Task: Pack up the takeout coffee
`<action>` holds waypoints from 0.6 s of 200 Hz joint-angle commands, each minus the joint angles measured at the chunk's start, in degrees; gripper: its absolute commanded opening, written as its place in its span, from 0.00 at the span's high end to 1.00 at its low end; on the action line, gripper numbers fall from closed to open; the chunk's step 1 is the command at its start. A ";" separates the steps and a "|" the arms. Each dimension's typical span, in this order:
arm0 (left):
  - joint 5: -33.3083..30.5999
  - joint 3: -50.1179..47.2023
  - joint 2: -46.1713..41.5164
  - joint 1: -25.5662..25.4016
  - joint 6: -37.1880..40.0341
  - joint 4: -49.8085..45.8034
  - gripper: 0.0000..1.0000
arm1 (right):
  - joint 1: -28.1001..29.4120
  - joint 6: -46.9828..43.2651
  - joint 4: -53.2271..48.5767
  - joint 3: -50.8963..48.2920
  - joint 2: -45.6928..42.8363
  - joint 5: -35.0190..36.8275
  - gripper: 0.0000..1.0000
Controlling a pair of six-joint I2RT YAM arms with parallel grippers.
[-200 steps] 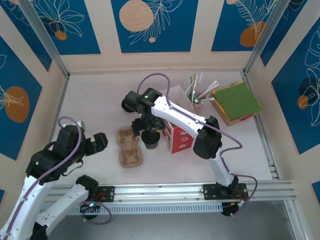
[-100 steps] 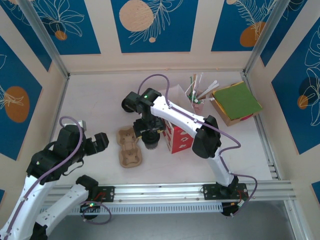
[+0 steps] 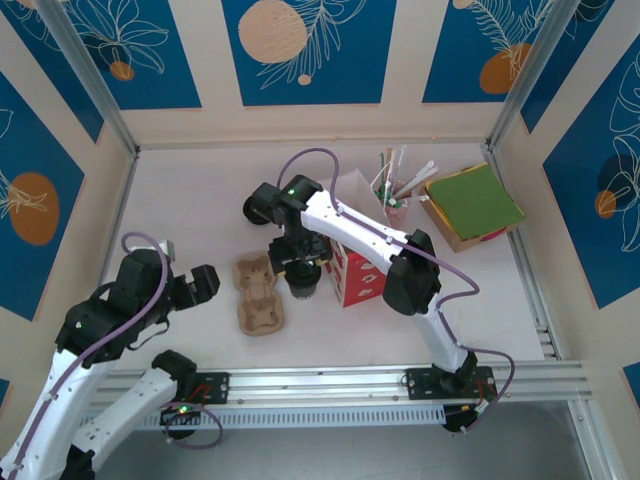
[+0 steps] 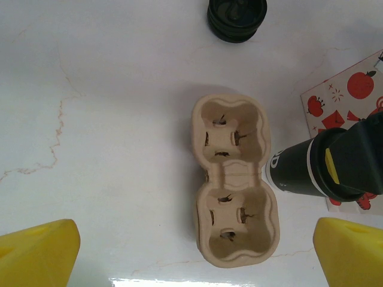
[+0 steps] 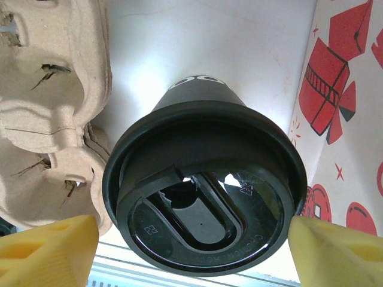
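Standing on the desk (image 4: pixel 108 119), the takeout coffee (image 5: pixel 192 89) sits just beside a pulp cup carrier (image 4: pixel 234 179) and a red-printed box (image 5: pixel 347 89). Its round black lid (image 5: pixel 203 227) has an oblong sip flap, and the wall below is dark with white marks. The right claw (image 5: pixel 191 251) straddles the lid, but whether it is pinching cannot be told. The left claw (image 4: pixel 192 254) is spread wide.
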 commanded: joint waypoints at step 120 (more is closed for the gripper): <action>0.86 -0.09 -0.43 0.44 1.89 0.76 0.00 | -0.49 -1.35 -3.87 4.19 2.57 -1.79 0.17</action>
